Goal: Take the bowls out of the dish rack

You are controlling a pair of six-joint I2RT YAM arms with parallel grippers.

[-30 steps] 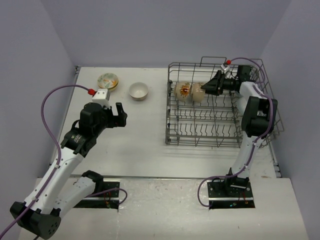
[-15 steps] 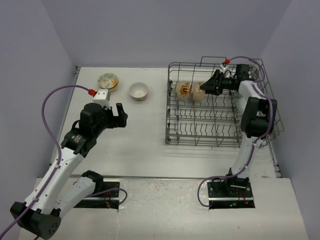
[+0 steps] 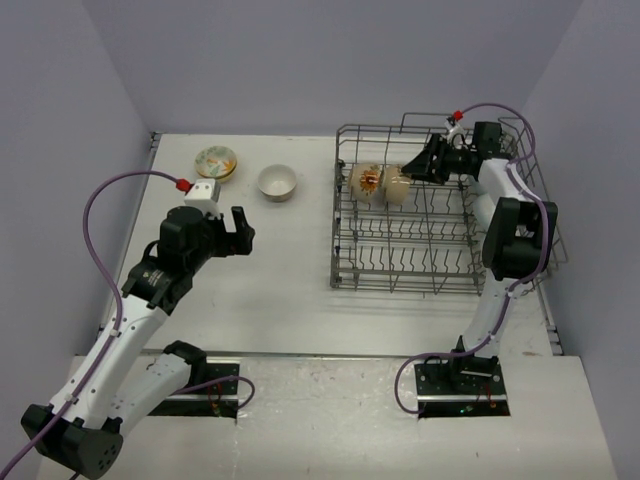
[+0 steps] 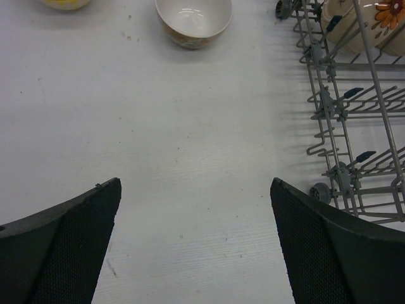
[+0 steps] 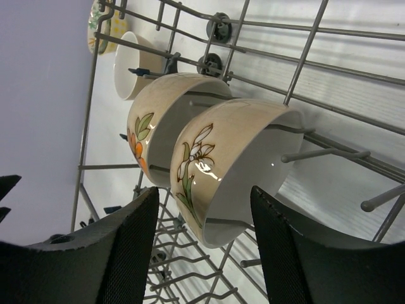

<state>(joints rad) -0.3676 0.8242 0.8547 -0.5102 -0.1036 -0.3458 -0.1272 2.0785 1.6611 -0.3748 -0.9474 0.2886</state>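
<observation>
**Q:** Where is the right gripper, and how do its jaws stand?

**A:** The right gripper reaches into the far row of the dish rack, a large grey wire basket. Its jaws are partway apart. The lower edge of the lily bowl, beige with a white lily painted outside, sits between them. One finger is by the painted outer wall and the other is on the white inner side. A gap shows at the outer finger. At the inner finger I cannot tell whether the pad touches.

**Q:** Is any other bowl close to that gripper?

**A:** Yes. Just beyond the lily bowl, on the side away from the gripper, stands the orange-marked bowl. It is also beige, with a green leaf on it. Both bowls stand on edge between the rack's upright tines, one close behind the other.

**Q:** And the left gripper?

**A:** The left gripper hangs above the white table with its jaws spread wide, holding nothing. Straight ahead of it, well apart, a cream bowl sits upright on the table. Ahead and to its left is a floral bowl, also upright and near the cream bowl. The dish rack lies off to this gripper's right.
</observation>
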